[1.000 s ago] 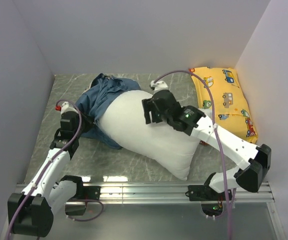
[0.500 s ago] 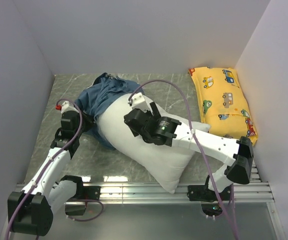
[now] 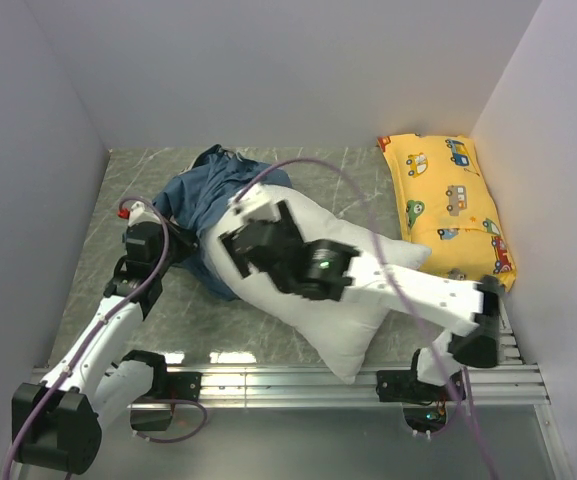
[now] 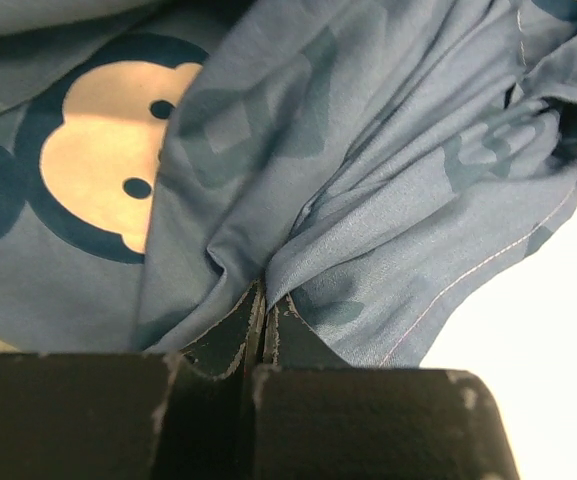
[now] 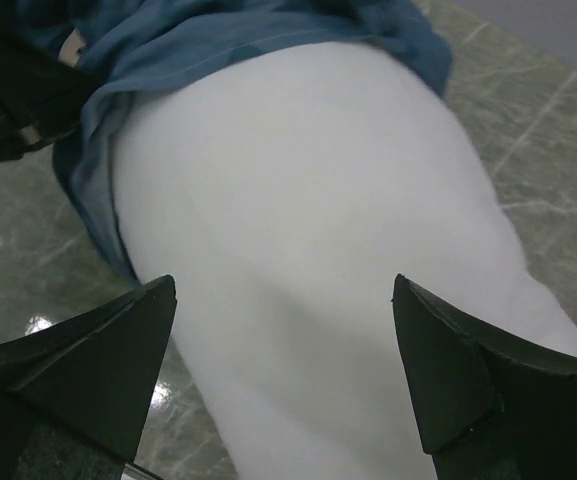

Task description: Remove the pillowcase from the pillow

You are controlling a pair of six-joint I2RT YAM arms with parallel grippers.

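Observation:
The white pillow point(image 3: 333, 325) lies diagonally on the table, its far-left end still inside the blue pillowcase point(image 3: 203, 192). My left gripper point(image 3: 164, 246) is at the case's left edge. In the left wrist view it point(image 4: 264, 298) is shut on a fold of the pillowcase point(image 4: 368, 150), with a mouse face print to the left. My right gripper point(image 3: 236, 240) hovers open over the pillow near the case's edge. In the right wrist view it point(image 5: 284, 285) is spread wide above the bare pillow point(image 5: 308, 200), with the bunched pillowcase point(image 5: 218, 40) beyond and nothing held.
A yellow car-print pillow point(image 3: 453, 205) lies along the right wall. White walls close in the left, back and right sides. A metal rail point(image 3: 268, 380) runs along the near edge. The marbled grey tabletop point(image 3: 138, 165) shows around the pillows.
My right arm has swung left across the pillow, from its middle to the end near the pillowcase. The pillow's near corner has shifted slightly left. My left gripper has kept its hold.

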